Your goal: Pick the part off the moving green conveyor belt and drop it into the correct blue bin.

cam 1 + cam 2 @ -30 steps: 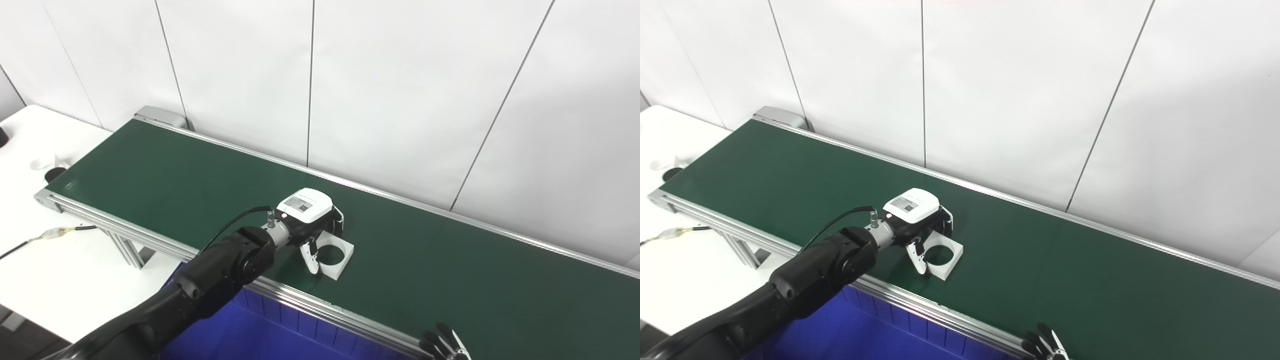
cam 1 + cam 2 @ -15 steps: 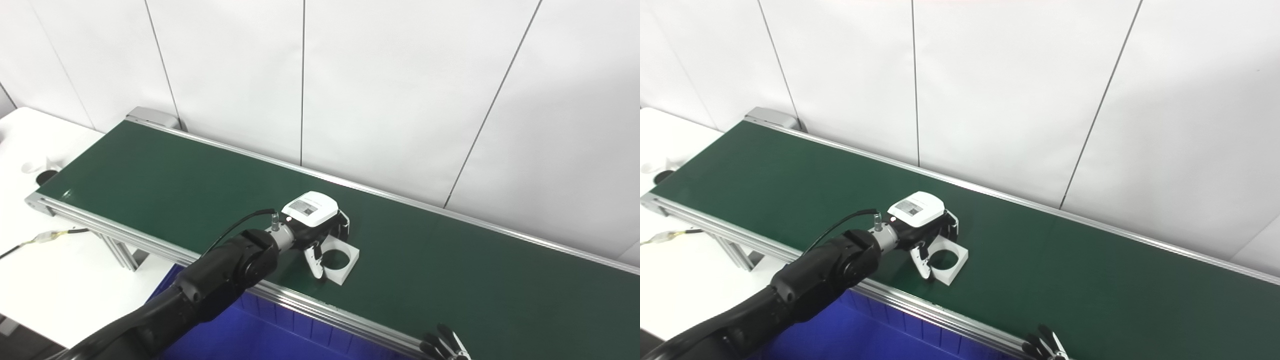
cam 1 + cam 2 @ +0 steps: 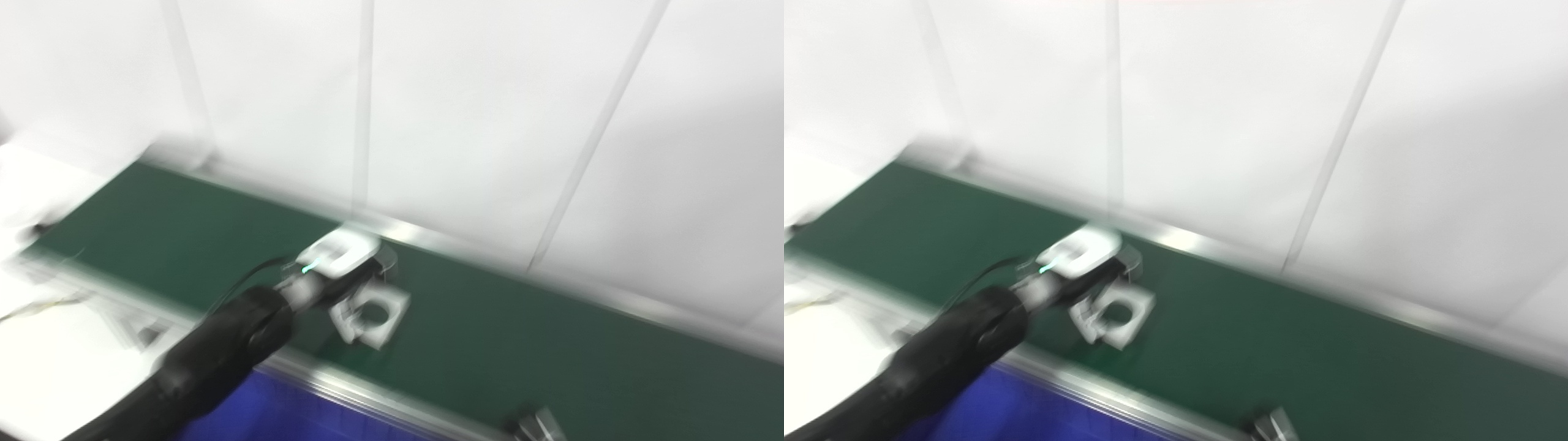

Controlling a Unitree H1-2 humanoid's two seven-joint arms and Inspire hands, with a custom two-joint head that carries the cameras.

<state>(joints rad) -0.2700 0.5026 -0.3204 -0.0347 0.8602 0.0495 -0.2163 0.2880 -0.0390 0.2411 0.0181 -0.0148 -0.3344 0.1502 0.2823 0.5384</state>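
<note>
Both views are smeared by camera motion. The part is a flat white square plate with a round hole, lying near the front rail of the green conveyor belt. My left hand, black with a white cover on its back, sits over the part's left side. Its thumb is on the near-left edge and its fingers are on the far edge, closed round the plate. Blur hides whether the plate is off the belt. Only the fingertips of my right hand show, at the bottom edge over the belt's front edge.
A blue bin lies below the belt's front rail, under my left forearm. A white table with a cable stands left of the belt's end. White wall panels rise behind the far rail.
The whole picture has shifted and blurred, so the camera has moved. My left hand and the part stay together as before. The right fingertips remain at the bottom edge.
</note>
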